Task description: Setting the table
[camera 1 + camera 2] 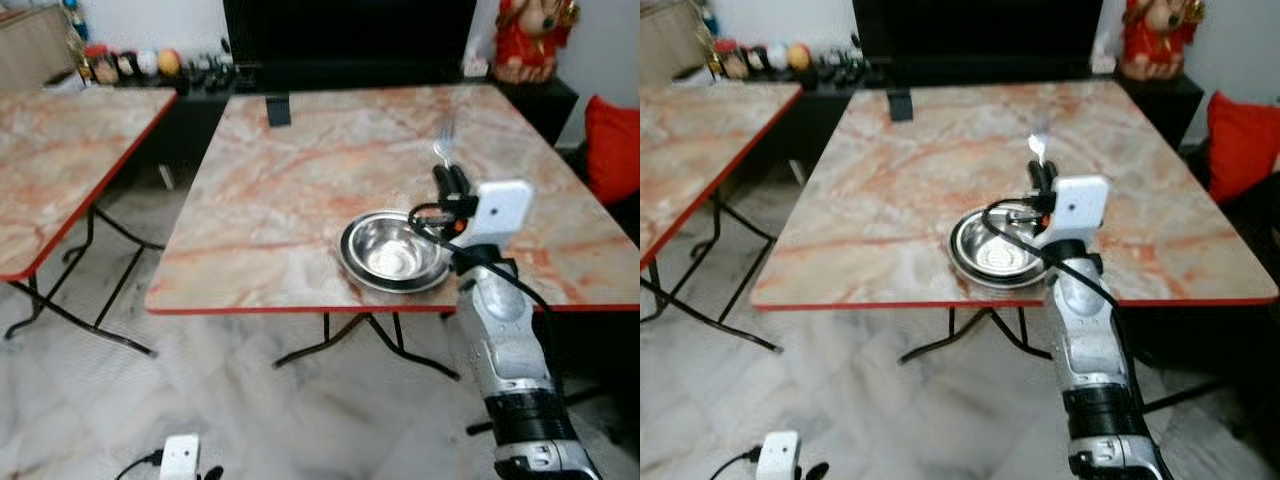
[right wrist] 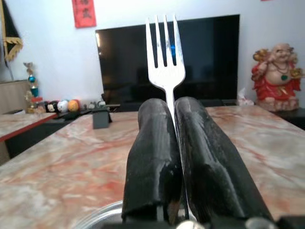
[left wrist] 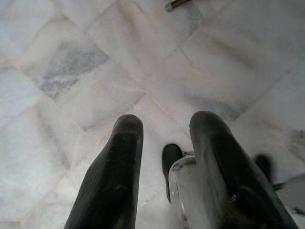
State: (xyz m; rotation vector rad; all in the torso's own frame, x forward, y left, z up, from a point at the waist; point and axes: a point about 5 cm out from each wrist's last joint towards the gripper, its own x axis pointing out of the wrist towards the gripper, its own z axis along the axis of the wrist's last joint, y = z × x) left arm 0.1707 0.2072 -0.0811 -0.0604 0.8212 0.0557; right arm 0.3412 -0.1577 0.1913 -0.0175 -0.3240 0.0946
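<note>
Right gripper (image 1: pixel 452 180) clamped tight on upright fork (image 2: pixel 164 52) just above steel bowl (image 1: pixel 394 252) near table (image 1: pixel 290 200) front edge; left gripper (image 3: pixel 164 157) parted, empty.

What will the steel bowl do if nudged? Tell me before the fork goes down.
The steel bowl looks thin and shiny, so it is probably light and may slide on the smooth marble table. It sits near the table's front edge, so a push could send it off. The right end effector grips the fork beside it.

Even, soft daylight; head views slightly soft; glare inside steel bowl (image 1: pixel 395 255); wrist views sharp.
</note>
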